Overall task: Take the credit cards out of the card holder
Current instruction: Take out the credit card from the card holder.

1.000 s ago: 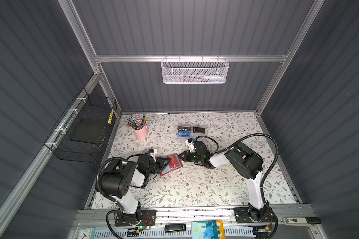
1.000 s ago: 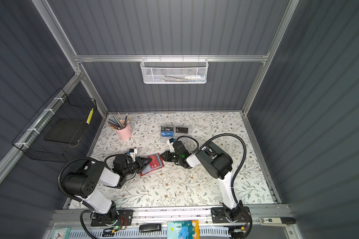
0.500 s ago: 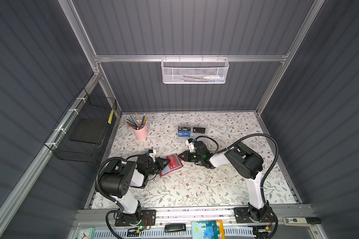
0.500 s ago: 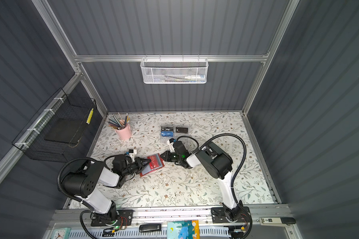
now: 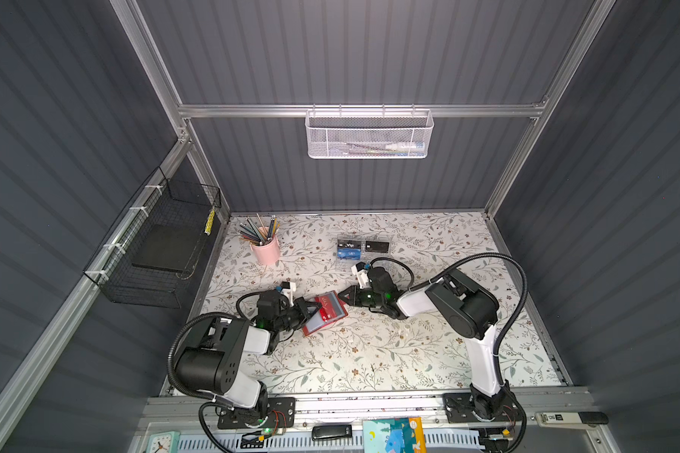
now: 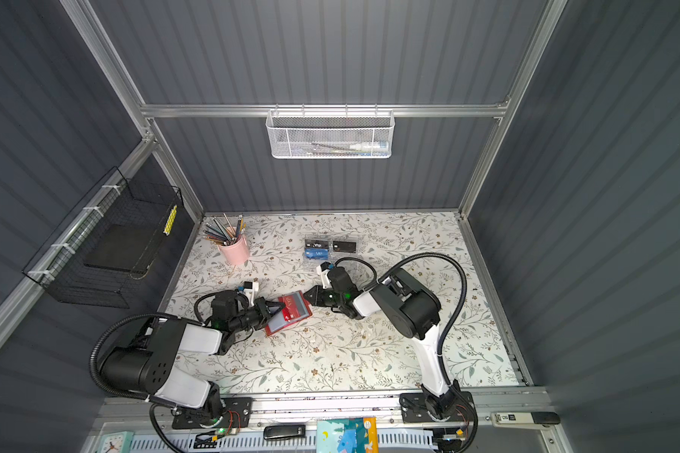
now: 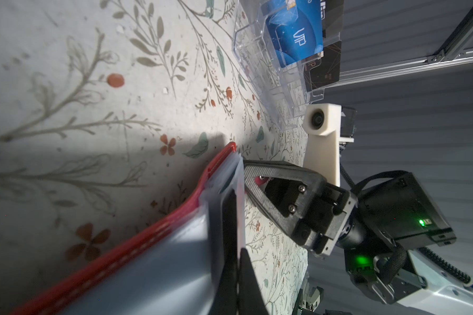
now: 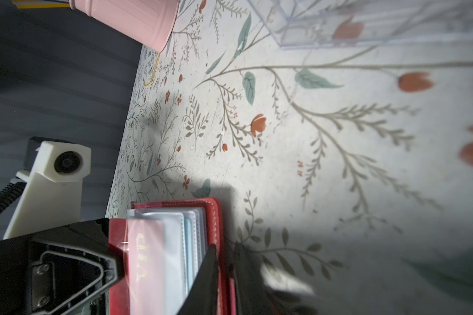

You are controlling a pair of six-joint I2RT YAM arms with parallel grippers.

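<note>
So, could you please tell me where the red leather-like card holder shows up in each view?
Top view: red leather-like card holder lies open on the floral table, centre.
Top view: the same.
Left wrist: close up, stitched red edge foremost.
Right wrist: close up, sleeve pages fanned.
Shared landmark: clear acrylic box, in all four.

A robotics lab test cell: grey ribbed wall panels (image 5: 370, 51) in an aluminium frame (image 5: 252, 111) enclose a floral tabletop (image 5: 370, 353), with two robot arms (image 5: 464, 310) bolted to a rail (image 5: 370, 404) at its near edge and hanging wire baskets (image 5: 370, 137).
</note>
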